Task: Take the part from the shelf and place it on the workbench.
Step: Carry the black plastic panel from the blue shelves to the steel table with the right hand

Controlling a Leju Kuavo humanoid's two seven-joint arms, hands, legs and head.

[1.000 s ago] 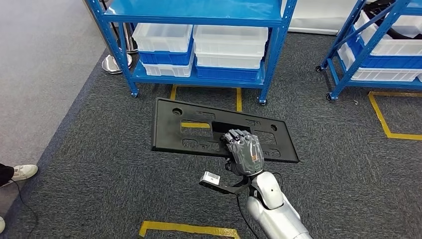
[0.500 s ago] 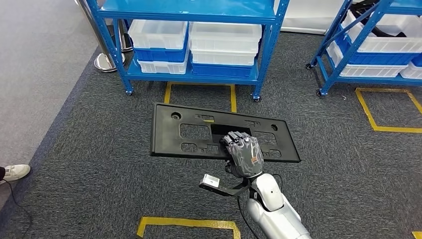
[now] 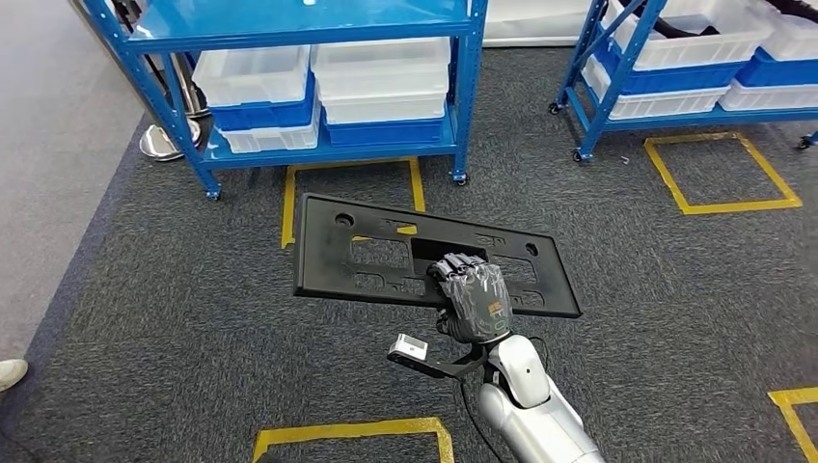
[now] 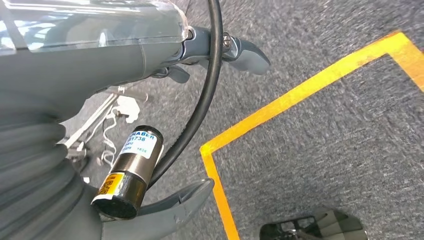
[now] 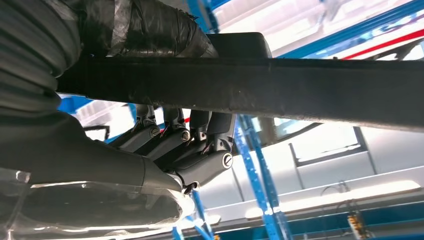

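1. Carpet (image 3: 193, 357), dark grey, covers the floor nearest the robot, with a strip of yellow tape (image 3: 347, 431) marking a box close to its feet.
2. Left hand (image 4: 220, 50) hangs over that carpet beside a yellow tape corner (image 4: 260, 120); its fingers look loosely curled with nothing visible in them, but whether they are apart or together cannot be told.
3. Right hand (image 3: 473, 297) reaches forward on its silver arm (image 3: 531, 405) and holds the part (image 3: 367, 256), a long flat black panel with several cut-outs.
4. Fingers (image 3: 456, 264) hook over the edge of the panel's large central opening, while the thumb sits underneath; the right wrist view shows the dark fingers (image 5: 200, 150) wrapped around the black panel edge (image 5: 280, 92).
5. Panel is carried roughly level above the carpet, well clear of the shelf, and stretches far to the left of the hand and less far to the right.
6. Beyond the panel, more yellow tape boxes (image 3: 719, 174) lie on the carpet.
7. Farther still stands a blue shelf (image 3: 463, 96) on small wheels, its lowest level holding white bins (image 3: 381, 77) stacked on blue bins (image 3: 386, 130).
8. Second blue shelf (image 3: 598, 87) stands to the right with similar white and blue bins.
9. At the far left edge, a white shoe (image 3: 10, 371) rests on lighter grey floor.
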